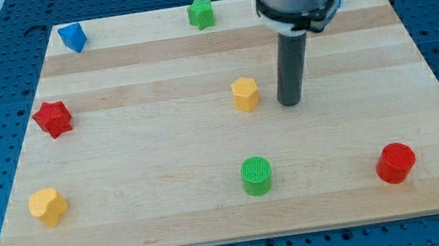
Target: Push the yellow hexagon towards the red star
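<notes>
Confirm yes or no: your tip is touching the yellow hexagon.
No: my tip stands just off the yellow hexagon, on the view's right, with bare board between.

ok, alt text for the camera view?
My tip rests just to the view's right of the yellow hexagon, with the red star far at the view's left of the wooden board.

Far left a blue block [72, 37], green star [202, 13] far centre; near side: yellow heart [48, 206], green cylinder [256, 176], red cylinder [396, 163].
</notes>
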You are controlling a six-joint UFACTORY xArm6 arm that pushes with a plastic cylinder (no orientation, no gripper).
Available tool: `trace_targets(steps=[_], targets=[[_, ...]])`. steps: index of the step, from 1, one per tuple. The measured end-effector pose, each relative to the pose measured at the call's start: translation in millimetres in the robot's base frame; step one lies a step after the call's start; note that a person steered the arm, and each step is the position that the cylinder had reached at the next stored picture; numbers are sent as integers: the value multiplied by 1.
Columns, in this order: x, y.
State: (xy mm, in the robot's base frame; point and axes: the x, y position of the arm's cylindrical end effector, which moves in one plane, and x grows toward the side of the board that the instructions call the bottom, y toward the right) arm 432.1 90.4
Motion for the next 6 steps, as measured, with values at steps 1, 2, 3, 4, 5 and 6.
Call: trace_targets(steps=[1, 2, 3, 4, 5, 6], targets=[[-14, -25], [-5, -106], [14, -196], [33, -256], [20, -247], [-7, -247]])
